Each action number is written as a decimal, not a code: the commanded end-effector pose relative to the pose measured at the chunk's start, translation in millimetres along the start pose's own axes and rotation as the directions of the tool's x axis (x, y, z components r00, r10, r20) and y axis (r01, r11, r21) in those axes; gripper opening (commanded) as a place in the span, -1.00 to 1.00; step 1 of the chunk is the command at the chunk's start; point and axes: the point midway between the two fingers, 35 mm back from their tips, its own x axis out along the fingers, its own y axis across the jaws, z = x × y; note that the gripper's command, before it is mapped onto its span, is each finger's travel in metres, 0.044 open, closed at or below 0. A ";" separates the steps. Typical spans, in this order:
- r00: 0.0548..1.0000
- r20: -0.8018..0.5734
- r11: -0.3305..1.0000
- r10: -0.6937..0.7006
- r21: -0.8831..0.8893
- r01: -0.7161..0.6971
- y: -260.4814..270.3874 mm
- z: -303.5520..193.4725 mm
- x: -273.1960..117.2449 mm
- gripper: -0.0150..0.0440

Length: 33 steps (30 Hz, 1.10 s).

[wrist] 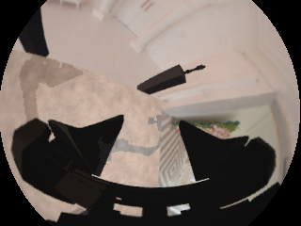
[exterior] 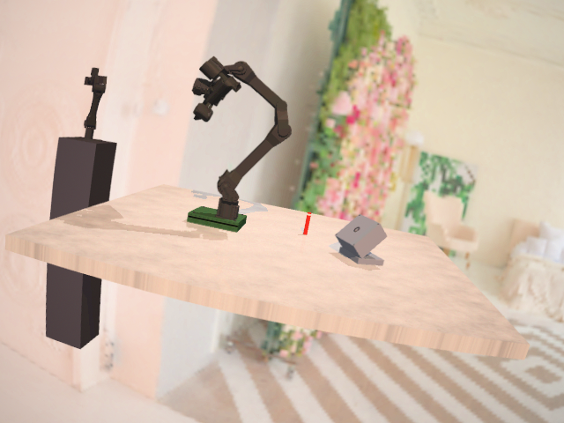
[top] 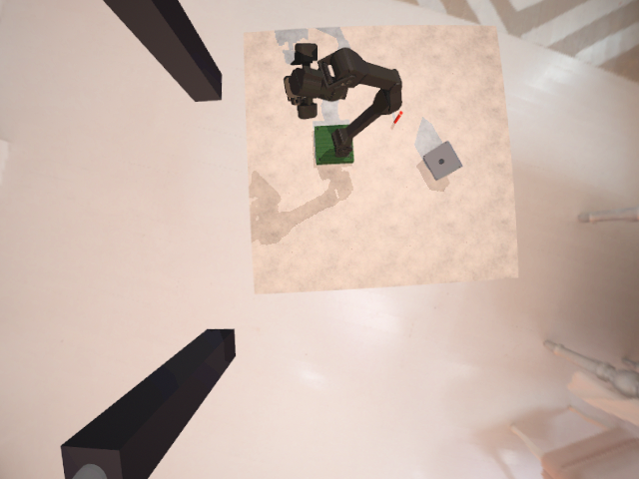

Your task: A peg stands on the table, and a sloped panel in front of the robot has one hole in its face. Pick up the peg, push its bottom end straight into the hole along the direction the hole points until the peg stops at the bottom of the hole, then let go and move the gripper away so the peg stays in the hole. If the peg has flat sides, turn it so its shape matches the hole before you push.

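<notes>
The arm [top: 378,76] [exterior: 257,84] rises from a green base [top: 322,159] [exterior: 198,219] on the table [top: 381,227] [exterior: 273,273] [wrist: 80,99], bends at its elbow and folds back, so that the gripper [top: 294,93] [exterior: 196,102] [wrist: 152,121] hangs high over the side of the table away from the block. Its two dark fingers stand wide apart with nothing between them. The peg [top: 397,118] [exterior: 307,224], thin and red with a pale band near its top, stands upright on the table, between the green base and a gray block [top: 449,155] [exterior: 368,239], well apart from the gripper. The block is tilted on a flat foot [exterior: 373,260], and its sloped face has one small dark hole [top: 441,161] [exterior: 356,229] near the middle, with no peg in it. Whether the peg has flat sides is too small to tell. Two dark posts [top: 175,56] [exterior: 72,181] [wrist: 165,79] stand off the table, and the one in the exterior view carries a small dark stand on top.
</notes>
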 end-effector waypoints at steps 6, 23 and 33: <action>0.999 0.035 0.997 0.040 -0.073 -0.038 11.2 9.3 -1.0 1.00; 0.970 0.148 0.948 0.193 -0.281 -0.146 53.3 36.1 -11.4 1.00; 0.938 0.197 0.885 0.284 -0.431 -0.177 80.4 49.3 -22.5 1.00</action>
